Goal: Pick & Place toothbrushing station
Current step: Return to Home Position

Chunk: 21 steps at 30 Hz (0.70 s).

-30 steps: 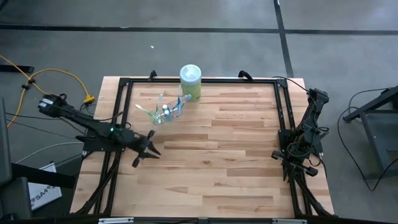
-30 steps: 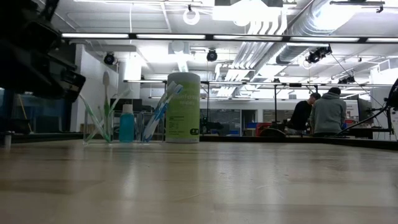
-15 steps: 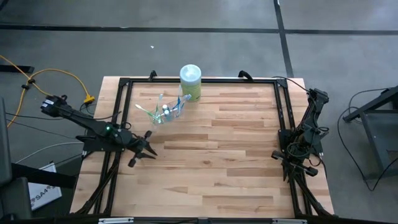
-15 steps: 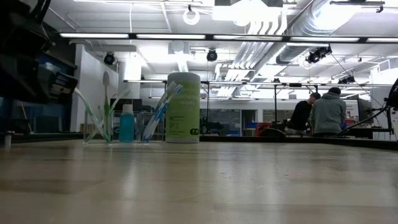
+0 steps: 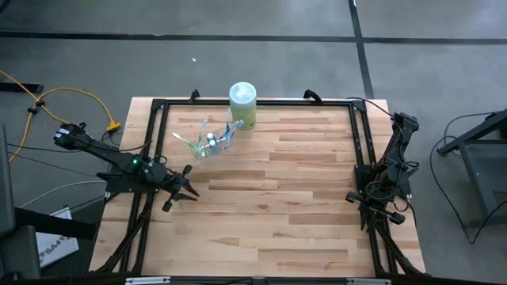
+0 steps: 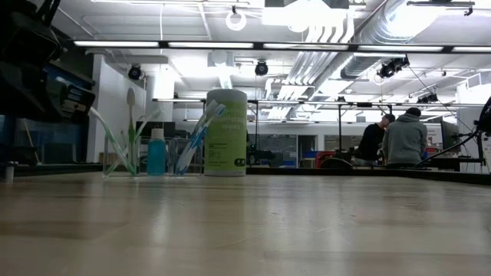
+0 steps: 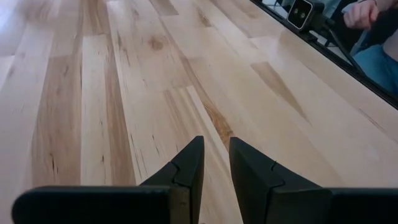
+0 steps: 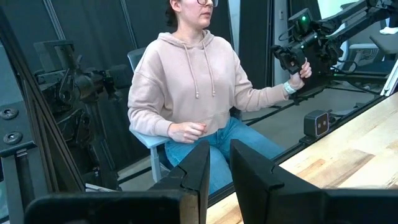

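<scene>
The toothbrushing station (image 5: 211, 142) stands at the table's far left: a clear cup (image 6: 126, 157) holding several slim white toothbrushes with blue or green accents (image 6: 193, 138), their heads up and fanned outward, beside a small blue bottle (image 6: 156, 152). My left gripper (image 5: 186, 188) hovers over bare wood (image 7: 155, 93) near the left edge, nearer than the station; its fingers stand almost together with nothing between them (image 7: 216, 158). My right gripper (image 8: 219, 163) waits folded at the table's right edge (image 5: 379, 207), also shut and holding nothing.
A tall white canister with a green label (image 5: 242, 104) stands just behind the station at the far edge. A black frame (image 5: 253, 103) runs round the table. A seated person (image 8: 193, 93) is beyond the near edge. The wood to the right of the station lies bare.
My left arm has folded back a little, drawing its gripper toward the table's left edge. The station has not moved.
</scene>
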Each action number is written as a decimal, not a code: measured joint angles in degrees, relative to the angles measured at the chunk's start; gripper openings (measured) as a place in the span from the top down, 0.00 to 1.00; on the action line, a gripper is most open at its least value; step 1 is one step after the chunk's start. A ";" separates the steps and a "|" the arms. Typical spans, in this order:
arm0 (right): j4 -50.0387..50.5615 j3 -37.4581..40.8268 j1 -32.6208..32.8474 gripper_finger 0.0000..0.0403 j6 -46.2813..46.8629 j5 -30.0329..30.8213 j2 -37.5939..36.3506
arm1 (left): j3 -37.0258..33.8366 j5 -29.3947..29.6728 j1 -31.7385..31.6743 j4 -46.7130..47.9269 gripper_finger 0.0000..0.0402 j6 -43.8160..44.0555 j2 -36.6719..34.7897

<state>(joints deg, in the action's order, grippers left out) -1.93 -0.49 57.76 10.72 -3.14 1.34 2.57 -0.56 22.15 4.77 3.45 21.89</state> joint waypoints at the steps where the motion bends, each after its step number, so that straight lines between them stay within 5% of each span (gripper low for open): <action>1: 0.00 0.00 0.02 0.86 0.01 -0.02 0.00 | 0.01 0.00 0.00 0.11 0.82 0.00 0.00; 21: 0.00 0.00 0.02 0.86 0.00 -0.02 0.00 | -1.59 0.31 1.74 -3.23 0.82 2.55 -0.04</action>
<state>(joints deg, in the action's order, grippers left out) -1.93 -0.49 57.78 10.72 -3.16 1.34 0.98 -0.25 23.90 1.54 6.00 21.85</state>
